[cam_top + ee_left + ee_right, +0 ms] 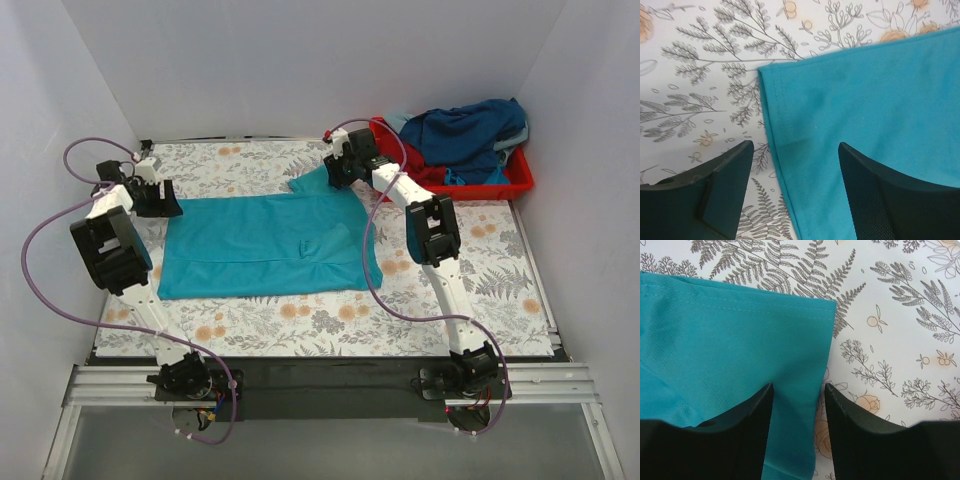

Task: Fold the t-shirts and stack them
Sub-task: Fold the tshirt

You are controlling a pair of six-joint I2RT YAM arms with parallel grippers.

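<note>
A teal-turquoise t-shirt [262,245] lies partly folded on the flowered table. My left gripper [163,203] is low at the shirt's far left corner. In the left wrist view it [795,146] is open, and its jaws straddle the hemmed edge of the shirt [865,100]. My right gripper [338,172] is at the shirt's far right sleeve. In the right wrist view it [797,387] is partly open, with a strip of the sleeve [730,340] and its edge between the jaws. A navy blue shirt [468,128] and a teal one [462,176] lie heaped in the tray.
A red plastic tray [517,182] stands at the back right corner. White walls close in the table on three sides. Purple cables loop from both arms. The flowered cloth [330,320] lies bare in front of the shirt.
</note>
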